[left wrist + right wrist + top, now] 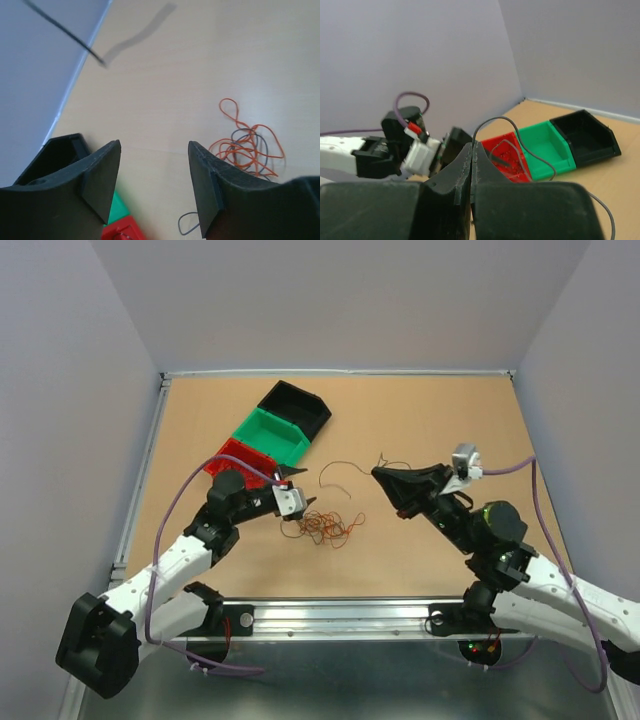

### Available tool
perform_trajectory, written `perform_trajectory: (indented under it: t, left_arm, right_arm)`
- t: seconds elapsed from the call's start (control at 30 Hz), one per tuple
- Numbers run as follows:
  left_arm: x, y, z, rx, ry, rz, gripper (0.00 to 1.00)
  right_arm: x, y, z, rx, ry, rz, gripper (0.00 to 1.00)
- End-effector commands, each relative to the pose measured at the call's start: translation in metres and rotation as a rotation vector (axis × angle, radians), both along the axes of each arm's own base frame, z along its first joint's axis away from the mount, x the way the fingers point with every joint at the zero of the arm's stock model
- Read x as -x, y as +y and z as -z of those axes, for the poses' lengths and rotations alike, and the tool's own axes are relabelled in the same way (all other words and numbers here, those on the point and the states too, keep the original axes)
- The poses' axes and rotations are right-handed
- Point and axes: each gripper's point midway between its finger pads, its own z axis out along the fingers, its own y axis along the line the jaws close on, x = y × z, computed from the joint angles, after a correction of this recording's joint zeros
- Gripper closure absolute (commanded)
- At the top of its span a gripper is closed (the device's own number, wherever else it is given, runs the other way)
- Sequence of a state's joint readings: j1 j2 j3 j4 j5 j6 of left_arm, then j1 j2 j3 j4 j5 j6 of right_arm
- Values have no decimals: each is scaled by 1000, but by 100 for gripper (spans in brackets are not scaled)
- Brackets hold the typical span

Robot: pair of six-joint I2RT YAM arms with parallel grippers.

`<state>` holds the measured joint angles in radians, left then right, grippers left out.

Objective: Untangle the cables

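Note:
A tangle of thin orange and dark cables (325, 528) lies on the table in front of my left gripper (300, 505). In the left wrist view that gripper (155, 145) stands open with nothing between its fingers; the orange tangle (247, 147) lies to its right, and a grey cable loop (187, 223) shows beside the right finger. My right gripper (378, 472) is shut on a thin dark cable (520, 131), which arcs up from the closed tips (472, 146) and falls off to the right. The same cable (335, 472) hangs in a curve between the grippers.
A red bin (235, 458), a green bin (272, 436) and a black bin (296, 407) stand in a slanted row at the back left, close behind my left gripper. The table's metal rail (340, 615) runs along the near edge. Grey walls enclose the table.

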<state>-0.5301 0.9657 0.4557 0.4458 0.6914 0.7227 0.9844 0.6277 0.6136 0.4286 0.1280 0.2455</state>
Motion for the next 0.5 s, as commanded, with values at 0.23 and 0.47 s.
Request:
perform_trajectory:
  t: [0.23, 0.47]
  left_arm:
    - [-66, 97, -93, 378, -138, -620, 17]
    - [-93, 161, -106, 506, -139, -919, 10]
  right_arm:
    - [-58, 83, 9, 182, 73, 23, 100]
    - [-125, 127, 6, 238, 85, 116, 99]
